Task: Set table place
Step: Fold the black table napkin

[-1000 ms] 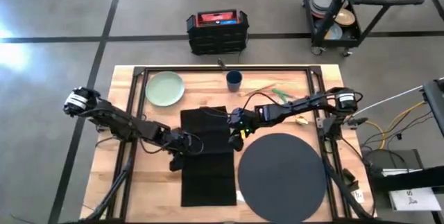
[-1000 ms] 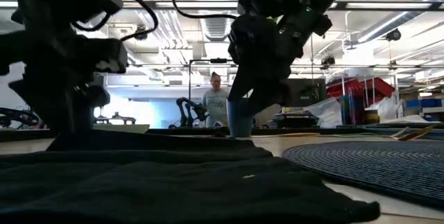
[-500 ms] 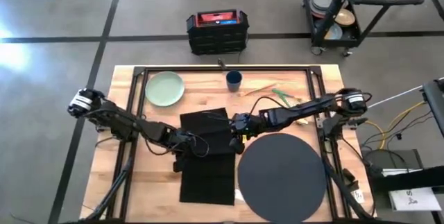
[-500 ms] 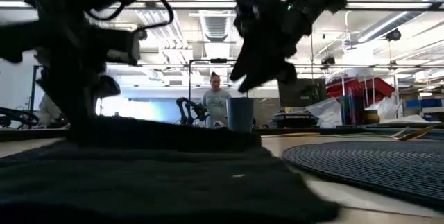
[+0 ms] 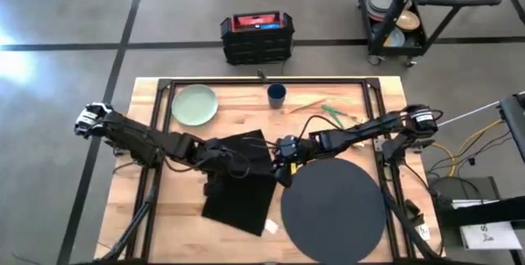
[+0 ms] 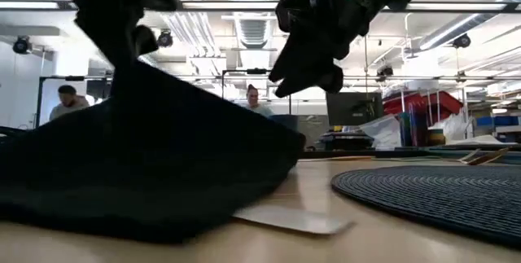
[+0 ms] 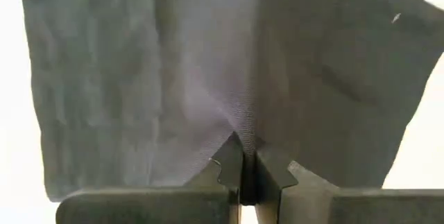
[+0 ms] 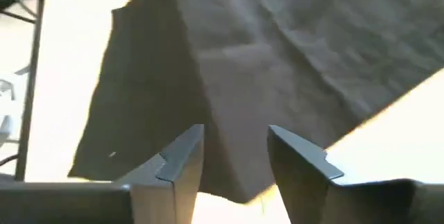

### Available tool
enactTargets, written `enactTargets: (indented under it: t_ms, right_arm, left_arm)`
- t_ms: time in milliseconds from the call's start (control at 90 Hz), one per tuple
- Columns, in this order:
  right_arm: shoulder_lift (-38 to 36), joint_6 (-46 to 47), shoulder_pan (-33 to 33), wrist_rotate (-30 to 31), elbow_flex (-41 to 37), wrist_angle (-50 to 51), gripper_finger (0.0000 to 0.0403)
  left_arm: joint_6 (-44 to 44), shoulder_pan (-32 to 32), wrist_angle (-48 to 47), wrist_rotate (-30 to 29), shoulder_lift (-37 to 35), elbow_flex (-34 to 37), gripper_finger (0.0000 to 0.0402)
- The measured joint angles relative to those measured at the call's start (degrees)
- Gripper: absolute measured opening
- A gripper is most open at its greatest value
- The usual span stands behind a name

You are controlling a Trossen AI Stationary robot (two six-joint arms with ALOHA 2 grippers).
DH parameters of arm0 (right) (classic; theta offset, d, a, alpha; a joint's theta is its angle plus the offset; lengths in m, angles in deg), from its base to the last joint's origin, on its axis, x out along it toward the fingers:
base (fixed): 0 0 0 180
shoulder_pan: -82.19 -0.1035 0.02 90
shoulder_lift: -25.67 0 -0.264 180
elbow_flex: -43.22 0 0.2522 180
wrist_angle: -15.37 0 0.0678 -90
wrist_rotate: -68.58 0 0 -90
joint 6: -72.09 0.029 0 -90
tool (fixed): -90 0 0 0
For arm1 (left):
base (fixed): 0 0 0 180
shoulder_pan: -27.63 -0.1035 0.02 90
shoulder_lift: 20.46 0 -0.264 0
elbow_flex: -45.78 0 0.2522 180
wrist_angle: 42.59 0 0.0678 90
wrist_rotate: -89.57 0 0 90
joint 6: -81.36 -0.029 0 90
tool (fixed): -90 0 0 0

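Note:
The black cloth napkin lies askew at mid-table, left of the dark round placemat. My left gripper is shut on the napkin and holds its left part up like a tent, while the lower edge rests on the table. My right gripper hovers open over the napkin's right edge, touching nothing. The pale green plate, the blue cup and the green-handled cutlery lie along the far side. My left gripper pinches a gathered bit of the napkin between its two fingers, near the napkin's far left part. Creases run out from the pinch, and the cloth is drawn up there. The fingers come from above. The napkin's near and right parts stay on the table.
A small white slip lies on the wood at the napkin's near right corner. The black rail frame runs around the table top. A black and red case and a wheeled cart of dishes stand on the floor beyond.
My left gripper has risen with the napkin, lifting its left part into a tent. The napkin has turned askew and its near end has slid, baring a white slip. My right gripper has risen off the cloth and shifted slightly toward the near edge.

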Motion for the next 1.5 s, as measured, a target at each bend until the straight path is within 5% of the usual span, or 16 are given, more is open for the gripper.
enactTargets:
  t_ms: [444, 933, 1078, 1244, 1500]
  right_arm:
    - [0.2, -3.9, -0.1, -0.7, -0.2, -1.2, 0.0236]
    - [7.7, -2.6, -0.3, -3.8, -1.8, -5.5, 0.0214]
    - [8.6, -0.2, -0.3, -2.7, -1.6, -5.1, 0.0164]
    - [7.8, -0.1, -0.4, -2.8, -1.6, -5.2, 0.0020]
    - [2.2, 0.3, -0.2, -2.8, 3.3, 4.1, 0.0001]
  left_arm:
    - [-0.8, -0.7, -1.7, -0.8, -0.1, -0.5, 0.0000]
    - [-0.8, -0.8, -1.8, -1.7, -0.2, -0.5, 0.0000]
    - [-0.8, -0.8, -1.9, -1.8, -0.2, -0.5, 0.0000]
    - [-0.8, -0.8, -3.0, -2.1, -0.2, -0.4, 0.0000]
    - [-0.8, -0.9, -7.8, -6.0, -2.5, -3.1, 0.0000]
